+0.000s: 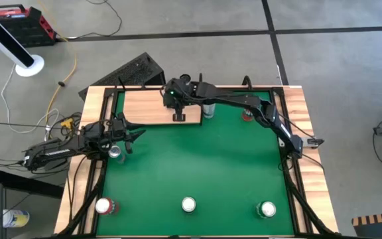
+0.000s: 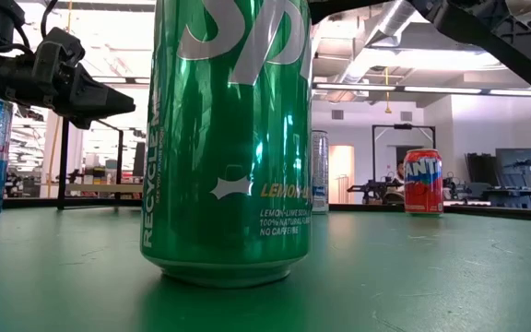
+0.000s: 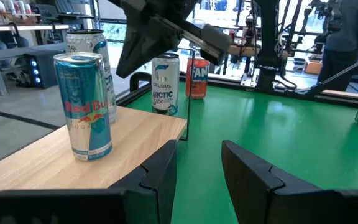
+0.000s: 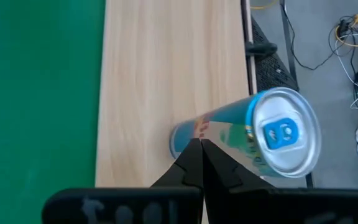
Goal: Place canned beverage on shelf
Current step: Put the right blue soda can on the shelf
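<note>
Pale wooden shelf (image 1: pixel 152 106), partly hidden beneath right arm (image 1: pixel 244 103).

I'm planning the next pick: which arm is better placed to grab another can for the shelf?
Left. Its hand is open and empty beside a can on the table; the right hand is shut above the shelf.

The big green can (image 2: pixel 227 138) reads "RECYCLE ME", "LEMON", "100% NATURAL FLAVOR", "NO CAFFEINE" (its brand letters are cropped). The blue-silver can (image 3: pixel 86 106) on the shelf (image 3: pixel 48 158) says "Red Bull". A white can (image 3: pixel 165 84) reads "CELSIUS ARCTIC"; a red can (image 2: pixel 423 182) shows "ANT".
</note>
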`<state>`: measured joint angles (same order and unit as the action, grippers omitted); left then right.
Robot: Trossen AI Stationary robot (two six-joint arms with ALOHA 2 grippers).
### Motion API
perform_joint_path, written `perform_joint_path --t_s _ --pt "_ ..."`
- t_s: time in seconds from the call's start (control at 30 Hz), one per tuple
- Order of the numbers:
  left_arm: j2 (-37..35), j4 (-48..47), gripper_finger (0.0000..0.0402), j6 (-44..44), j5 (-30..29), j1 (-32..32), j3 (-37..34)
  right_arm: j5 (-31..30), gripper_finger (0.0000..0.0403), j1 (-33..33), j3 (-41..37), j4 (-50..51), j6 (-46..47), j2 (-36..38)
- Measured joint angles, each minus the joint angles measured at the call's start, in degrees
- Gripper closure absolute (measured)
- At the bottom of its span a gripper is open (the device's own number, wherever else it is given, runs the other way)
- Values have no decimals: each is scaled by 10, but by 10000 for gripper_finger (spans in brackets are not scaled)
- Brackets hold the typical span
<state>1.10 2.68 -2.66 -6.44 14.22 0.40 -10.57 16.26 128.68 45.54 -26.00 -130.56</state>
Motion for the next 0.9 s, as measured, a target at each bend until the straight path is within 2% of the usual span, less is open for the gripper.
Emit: perform_joint_path --t_s 0.4,0.9 --pt "0 0 289 0 0 0 0 0 385 17 0 -49 0 0" --pt "0 0 289 0 0 0 0 2 385 14 0 -39 -16 0"
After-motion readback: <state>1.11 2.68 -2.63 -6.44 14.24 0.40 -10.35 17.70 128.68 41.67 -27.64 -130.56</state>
